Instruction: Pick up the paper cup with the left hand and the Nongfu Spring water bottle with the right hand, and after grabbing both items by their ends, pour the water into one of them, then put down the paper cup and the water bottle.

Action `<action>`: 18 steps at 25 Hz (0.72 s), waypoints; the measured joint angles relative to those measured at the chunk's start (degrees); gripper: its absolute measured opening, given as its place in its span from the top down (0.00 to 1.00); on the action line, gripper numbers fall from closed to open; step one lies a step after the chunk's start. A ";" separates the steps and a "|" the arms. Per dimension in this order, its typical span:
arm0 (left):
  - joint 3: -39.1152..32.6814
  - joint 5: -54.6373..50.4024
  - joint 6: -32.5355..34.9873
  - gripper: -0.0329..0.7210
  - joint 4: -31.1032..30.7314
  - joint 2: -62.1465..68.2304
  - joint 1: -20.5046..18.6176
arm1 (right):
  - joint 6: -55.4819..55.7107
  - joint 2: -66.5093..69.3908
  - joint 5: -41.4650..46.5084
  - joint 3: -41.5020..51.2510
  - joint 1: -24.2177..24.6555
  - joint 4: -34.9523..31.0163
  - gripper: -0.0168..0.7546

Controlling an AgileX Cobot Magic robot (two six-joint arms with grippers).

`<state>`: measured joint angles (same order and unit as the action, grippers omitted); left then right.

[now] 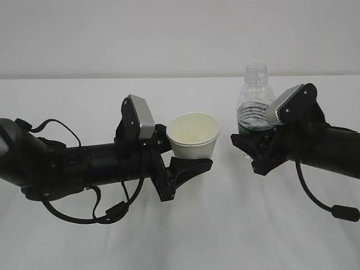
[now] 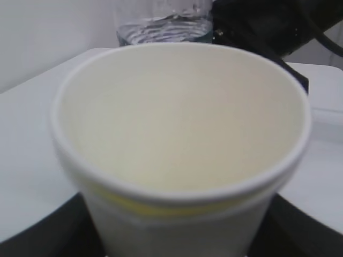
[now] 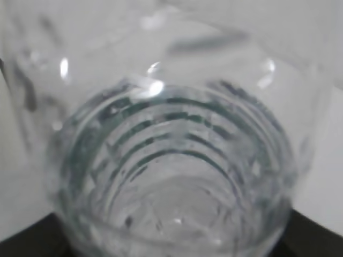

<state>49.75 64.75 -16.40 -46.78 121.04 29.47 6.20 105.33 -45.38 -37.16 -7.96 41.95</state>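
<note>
Two black arms meet mid-frame in the exterior view: the left hand clamps the off-white tapered paper cup low down, the right hand grips the clear ribbed Nongfu Spring water bottle around its dark green label. Left wrist view: the cup fills the frame, apparently empty, light, crushable. Right wrist view: slippery ribbed plastic, the water inside; no lettering legible.

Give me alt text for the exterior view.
Two black robot arms face each other above a white table: the left gripper holds an empty paper cup, the right gripper an uncapped, upright water bottle with water in it.
</note>
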 joint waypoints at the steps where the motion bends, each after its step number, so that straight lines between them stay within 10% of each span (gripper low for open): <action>1: 0.00 0.00 0.13 0.32 0.01 0.00 0.12 | -0.75 0.00 0.00 0.00 0.00 0.00 0.39; 18: 0.00 0.00 0.45 0.33 1.39 0.00 2.03 | -13.97 0.00 0.31 -1.38 0.00 -3.60 0.39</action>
<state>49.75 64.75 -15.95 -45.39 121.04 31.50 -7.77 105.33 -45.07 -38.53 -7.96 38.35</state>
